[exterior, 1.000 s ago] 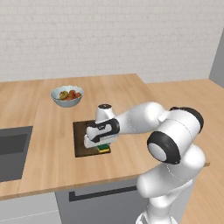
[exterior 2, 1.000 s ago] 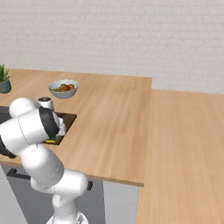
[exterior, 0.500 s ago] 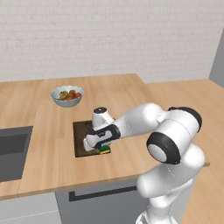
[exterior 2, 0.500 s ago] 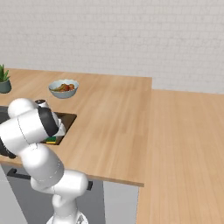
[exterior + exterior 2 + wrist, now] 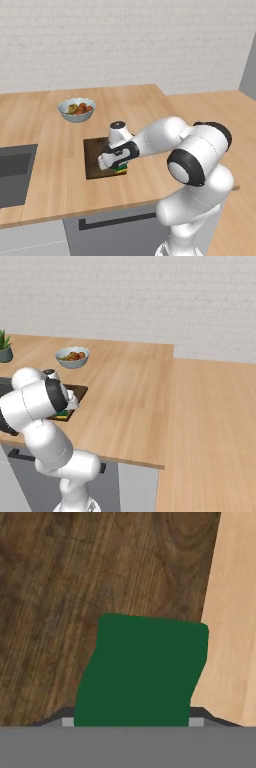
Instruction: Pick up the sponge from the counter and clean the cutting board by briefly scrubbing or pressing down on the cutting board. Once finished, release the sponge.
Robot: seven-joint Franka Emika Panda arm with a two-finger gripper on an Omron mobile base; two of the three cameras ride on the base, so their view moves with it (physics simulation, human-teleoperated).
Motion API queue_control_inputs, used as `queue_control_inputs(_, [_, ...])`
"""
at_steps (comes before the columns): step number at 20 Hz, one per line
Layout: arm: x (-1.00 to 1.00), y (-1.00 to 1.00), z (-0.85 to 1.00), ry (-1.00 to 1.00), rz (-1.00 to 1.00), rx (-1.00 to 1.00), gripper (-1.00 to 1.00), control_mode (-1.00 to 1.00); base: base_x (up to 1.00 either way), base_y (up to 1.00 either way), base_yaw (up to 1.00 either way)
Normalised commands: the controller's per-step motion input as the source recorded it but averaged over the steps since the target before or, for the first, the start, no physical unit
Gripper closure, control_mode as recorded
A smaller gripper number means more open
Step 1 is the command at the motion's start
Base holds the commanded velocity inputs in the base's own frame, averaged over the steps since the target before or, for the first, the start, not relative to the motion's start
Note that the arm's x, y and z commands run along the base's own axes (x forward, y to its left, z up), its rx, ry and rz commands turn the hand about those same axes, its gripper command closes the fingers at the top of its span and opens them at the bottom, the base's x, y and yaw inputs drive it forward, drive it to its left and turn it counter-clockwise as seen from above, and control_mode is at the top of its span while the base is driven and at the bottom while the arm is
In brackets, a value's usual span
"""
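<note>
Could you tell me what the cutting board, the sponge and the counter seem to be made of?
The cutting board looks like dark wood with a matte finish: swirling grain shows. The sponge seems soft foam, a flat green layer over yellow. The counter looks like light, satin wooden planks with straight grain.

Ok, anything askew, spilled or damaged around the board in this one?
Nothing stands out. The sponge sits in the claw on the cutting board, near its edge by the bare counter. The fruit bowl stands upright behind the board with its fruit inside. No spills or damage visible.
</note>
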Motion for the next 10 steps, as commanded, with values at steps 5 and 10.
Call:
queue_control_inputs(5, [0.35, -0.38, 0.00, 0.00, 0.00, 0.13, 1.00, -1.00, 0.00, 0.00, 0.00])
queue_control_inputs(10, [0.53, -0.11, 0.00, 0.00, 0.04, 0.10, 1.00, -1.00, 0.00, 0.00, 0.00])
